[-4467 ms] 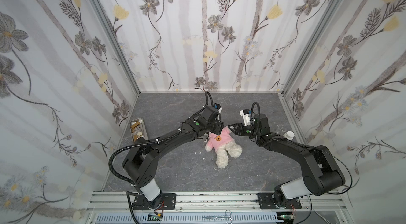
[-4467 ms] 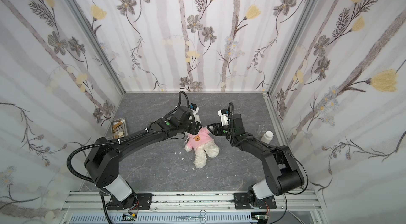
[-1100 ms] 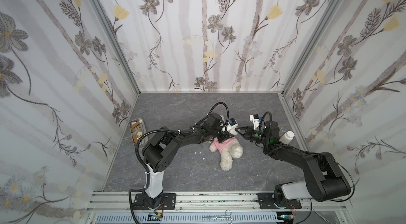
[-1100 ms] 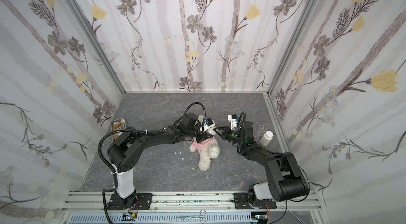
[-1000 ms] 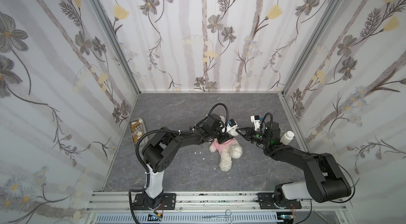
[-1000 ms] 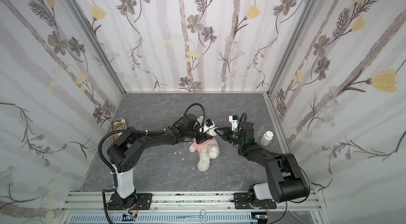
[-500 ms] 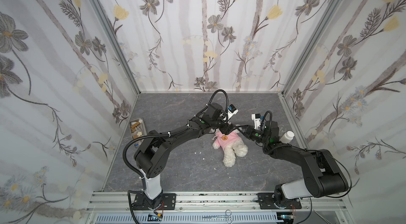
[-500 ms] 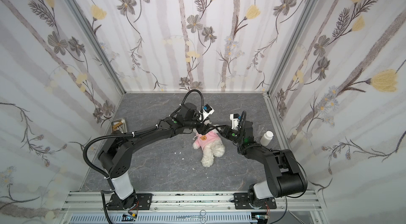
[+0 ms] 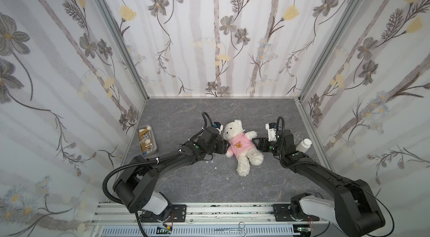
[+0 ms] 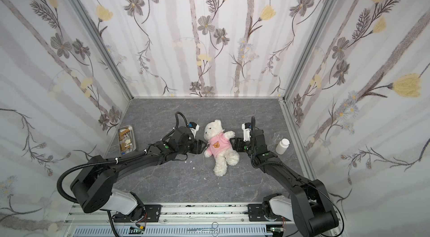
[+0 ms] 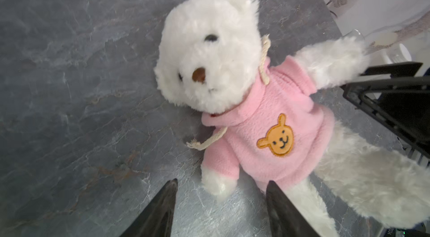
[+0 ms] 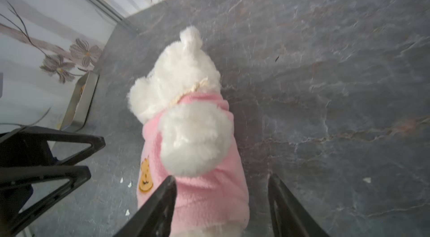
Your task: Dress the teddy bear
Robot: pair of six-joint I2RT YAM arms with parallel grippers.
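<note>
Bear: the teddy bear (image 9: 233, 130) lies face up on the grey surface, arms spread and legs loose.
Clothing: a pink hoodie (image 9: 240, 146) covers the bear's trunk. Both paws poke out of the sleeves, the hem sits at the waist, and the hood seems to lie down behind the head.
Left end effector: my left end effector (image 9: 223, 148) is just beside the bear's nearer paw. Its jaws are parted and nothing is clamped – the paw sits at their mouth.
Right end effector: my right end effector (image 9: 256, 146) is on the bear's other side, close against the hoodie's flank. Its jaws are parted too and hold nothing.
Other things: a metal tray (image 9: 155, 145) lies well apart from the bear, beyond my left end effector. A white bottle (image 9: 303, 145) stands well apart from the bear on the opposite side.
Progress: I judge the dressing all but finished; at most the hem or hood needs tidying.
Handling: the bear looks light, soft and squashy, so it would slide or roll under a push rather than resist. Its long fur would likely slip in a shallow pinch.
Where to hold: I would pinch the fleece hem or a sleeve cuff, since cloth holds better than fur. To shift the whole bear I would take a leg or arm deep in the jaws, not the round head.
Risk: tugging the drawstring (image 11: 209, 139) would only cinch the neck.
</note>
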